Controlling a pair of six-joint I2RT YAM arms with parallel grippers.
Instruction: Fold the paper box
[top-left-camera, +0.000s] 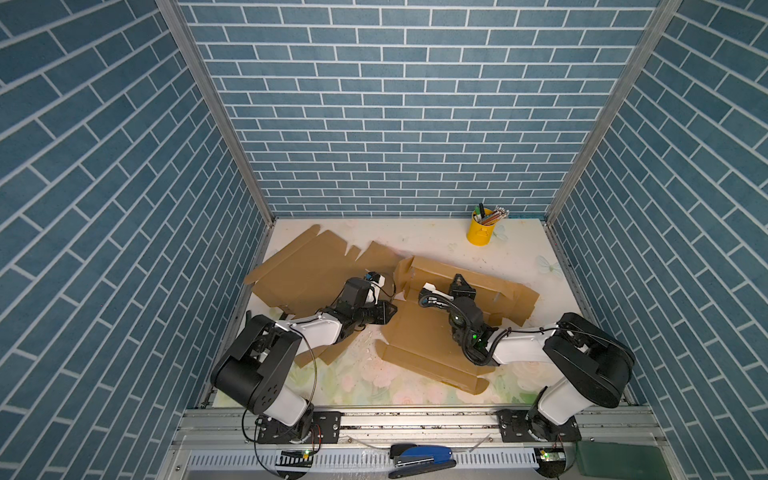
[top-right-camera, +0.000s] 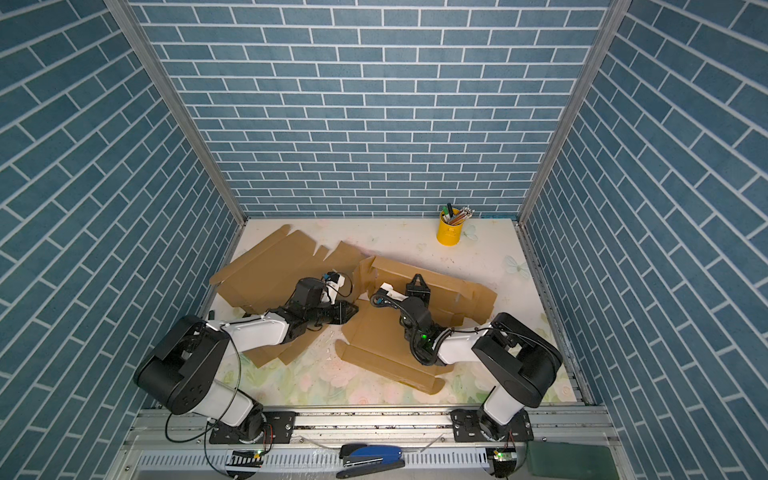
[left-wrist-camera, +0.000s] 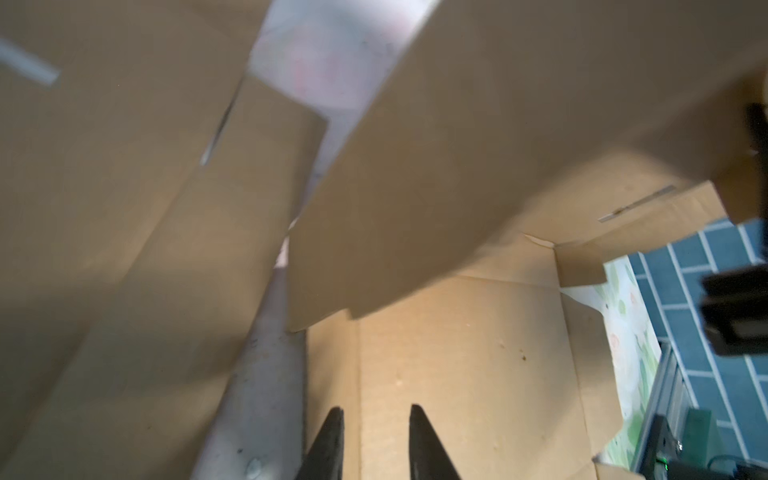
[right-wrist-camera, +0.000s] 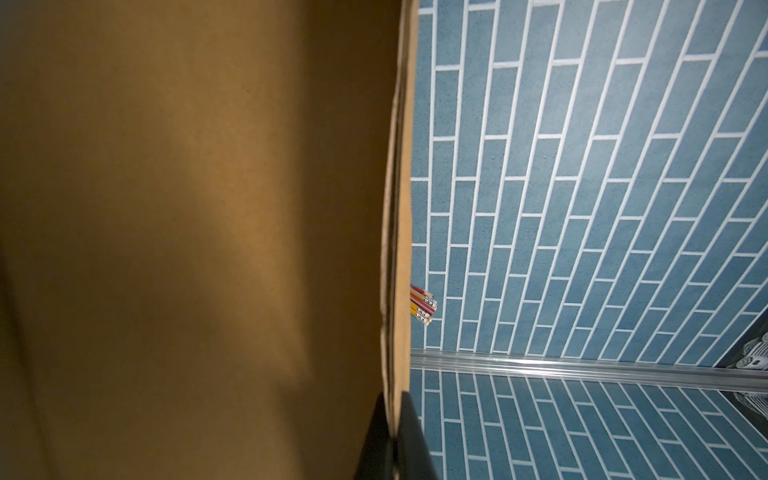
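Note:
The brown paper box (top-left-camera: 415, 332) (top-right-camera: 374, 336) lies half folded mid-table in both top views, its base flat and its back wall (top-left-camera: 482, 280) raised. My right gripper (top-left-camera: 458, 279) (top-right-camera: 417, 279) (right-wrist-camera: 395, 405) is shut on the top edge of that doubled wall (right-wrist-camera: 399, 249). My left gripper (top-left-camera: 392, 309) (top-right-camera: 353, 309) (left-wrist-camera: 376, 411) points at the box's left end. Its jaws stand a little apart over the base panel (left-wrist-camera: 457, 374) with nothing between them. A raised side flap (left-wrist-camera: 457, 166) hangs ahead of it.
A second flat cardboard blank (top-left-camera: 307, 270) (top-right-camera: 270, 266) (left-wrist-camera: 124, 208) lies at the back left, partly under my left arm. A yellow cup of pencils (top-left-camera: 480, 232) (top-right-camera: 449, 232) stands at the back right. A blue stapler (top-left-camera: 424, 455) rests on the front rail.

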